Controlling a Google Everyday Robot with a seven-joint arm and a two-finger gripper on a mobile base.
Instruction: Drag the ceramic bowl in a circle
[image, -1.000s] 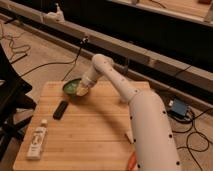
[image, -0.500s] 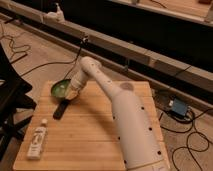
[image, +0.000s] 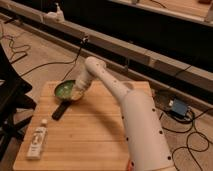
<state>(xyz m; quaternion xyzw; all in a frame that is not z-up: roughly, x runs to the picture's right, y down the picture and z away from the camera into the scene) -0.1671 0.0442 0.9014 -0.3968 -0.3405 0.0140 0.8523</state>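
- Since the earlier frames, the ceramic bowl is lying farther toward the left edge of the table top, and the white arm is stretching farther left with it; the bottle and the dark flat object are keeping their places.
- At the far left of the frame, a dark chair-like frame is standing beside the table, on the floor.
- In the lower left, a pale bottle with a small white cap is lying on its side on the wooden table, well apart from the bowl.
- Just right of that and higher, a dark flat object is lying on the table, its upper end just below the bowl's rim.
- In the upper left part of the table top, near its far edge, the ceramic bowl is upright, showing a glossy green inside.
- At the bowl's right side, the gripper is reaching down onto the rim and seems to be touching it; how far apart it stands and whether it is clamping the rim cannot be told.
- From the gripper the arm is rising to a rounded joint above the bowl, then is running down to the lower right of the frame.
- At the right, a small blue-and-black box with cables is lying on the floor.
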